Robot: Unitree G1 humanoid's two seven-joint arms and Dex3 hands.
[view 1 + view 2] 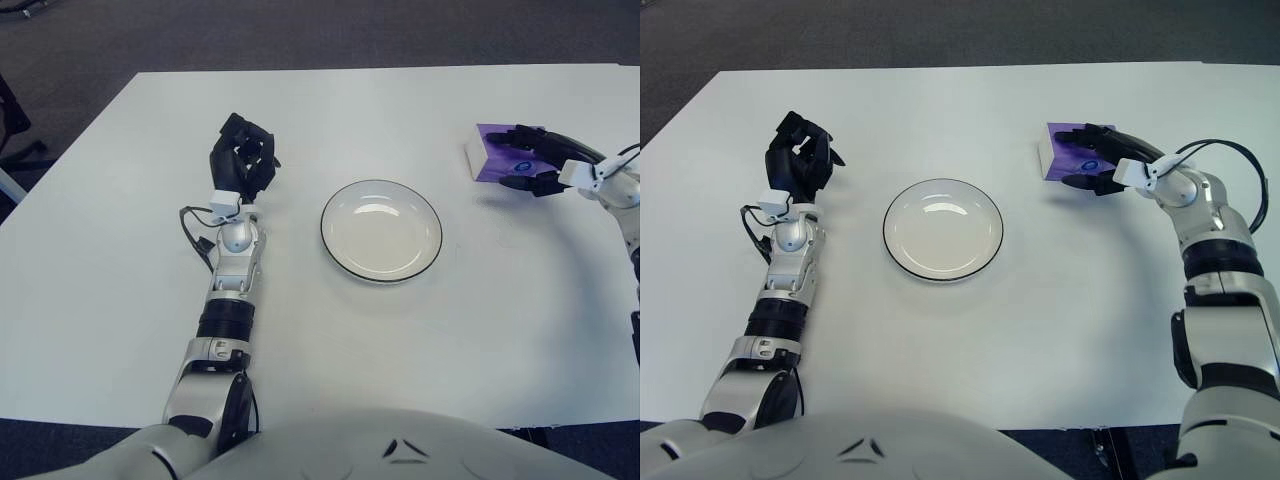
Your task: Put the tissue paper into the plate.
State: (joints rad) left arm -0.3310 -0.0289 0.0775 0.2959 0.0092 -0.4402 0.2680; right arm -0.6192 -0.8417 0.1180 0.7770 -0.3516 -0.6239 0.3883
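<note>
The tissue paper is a purple pack [488, 153] lying on the white table, to the right of the plate and a little farther back. My right hand [528, 165] reaches it from the right. Its dark fingers [1102, 134] lie along the pack's far edge, the thumb presses the near edge, and the pack's right end sits between them. The white plate [381, 232] with a thin black rim stands empty at the table's middle. My left hand [243, 158] shows left of the plate, idle, with its fingers curled on nothing.
The white table [330, 110] ends in dark carpet beyond its far edge. A loose black cable [195, 235] loops beside my left wrist. Another cable [1230, 165] arcs over my right forearm.
</note>
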